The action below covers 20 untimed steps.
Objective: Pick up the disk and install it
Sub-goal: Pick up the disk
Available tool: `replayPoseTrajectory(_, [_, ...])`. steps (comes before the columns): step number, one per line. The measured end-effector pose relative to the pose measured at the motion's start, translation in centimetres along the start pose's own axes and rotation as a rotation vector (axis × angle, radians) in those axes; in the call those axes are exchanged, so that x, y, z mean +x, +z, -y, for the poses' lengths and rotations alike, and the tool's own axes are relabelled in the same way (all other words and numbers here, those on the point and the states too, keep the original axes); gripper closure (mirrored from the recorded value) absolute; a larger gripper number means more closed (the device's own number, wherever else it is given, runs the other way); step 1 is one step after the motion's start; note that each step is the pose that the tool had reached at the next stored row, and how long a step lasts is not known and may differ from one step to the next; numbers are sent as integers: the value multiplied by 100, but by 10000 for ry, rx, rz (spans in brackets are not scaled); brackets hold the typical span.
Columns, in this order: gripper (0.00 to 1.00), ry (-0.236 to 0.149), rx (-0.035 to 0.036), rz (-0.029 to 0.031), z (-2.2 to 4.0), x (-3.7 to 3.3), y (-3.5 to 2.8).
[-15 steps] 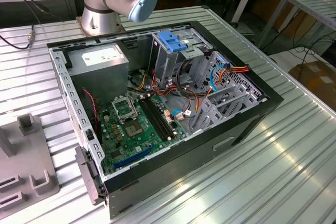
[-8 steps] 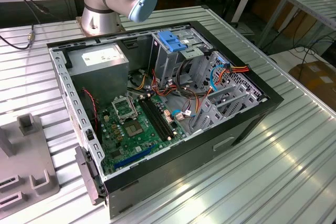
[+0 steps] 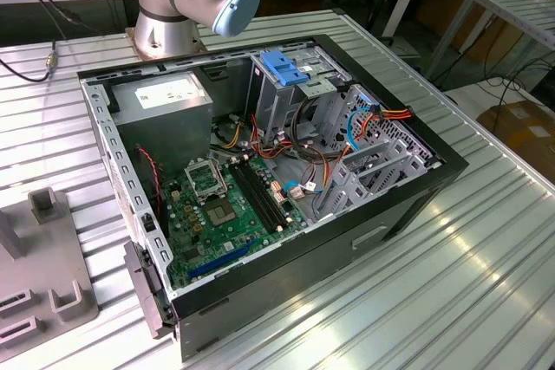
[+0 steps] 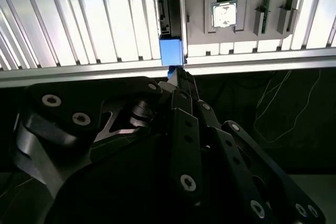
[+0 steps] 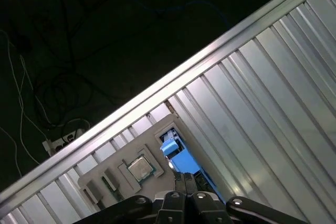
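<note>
One disk (image 4: 171, 52) sits well below the end effector (image 4: 179, 75).

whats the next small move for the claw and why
Probably opening the shut claw so it can take the disk, checking the hold before any lift. In the second wrist view the claw's tip is well above the blue end of the disk, which sits in the grey fixture near the table edge; it is not gripped yet.
</note>
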State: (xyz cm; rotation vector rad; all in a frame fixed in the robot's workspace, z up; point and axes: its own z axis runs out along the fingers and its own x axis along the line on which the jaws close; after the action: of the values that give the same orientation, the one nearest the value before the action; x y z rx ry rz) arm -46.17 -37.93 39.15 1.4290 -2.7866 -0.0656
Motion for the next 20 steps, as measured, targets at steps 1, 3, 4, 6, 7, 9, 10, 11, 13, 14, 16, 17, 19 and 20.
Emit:
replayPoseTrajectory(1, [90, -55, 0, -2, 3, -2, 1])
replayPoseTrajectory(3, [90, -297, -2, -10, 7, -5, 3])
replayPoseTrajectory(4, [90, -433, -4, -17, 9, -6, 4])
replayPoseTrajectory(6, [90, -801, -9, -33, 10, -7, 5])
replayPoseTrajectory(7, [90, -1003, -10, -41, 10, -6, 7])
replayPoseTrajectory(9, [90, -1445, -11, -57, 11, -7, 9])
replayPoseTrajectory(10, [90, -1651, -12, -65, 11, -7, 11])
replayPoseTrajectory(11, [90, -1956, -13, -76, 11, -7, 12])
replayPoseTrajectory(13, [90, -2586, -7, -94, 13, -8, 14])
replayPoseTrajectory(14, [90, -2607, -5, -95, 13, -8, 14])
replayPoseTrajectory(16, [90, -2609, -5, -94, 13, -9, 14])
replayPoseTrajectory(17, [90, -2610, -5, -94, 13, -9, 14])
replayPoseTrajectory(19, [90, -2611, -5, -94, 13, -9, 14])
replayPoseTrajectory(20, [90, -2612, -5, -94, 13, -9, 14])
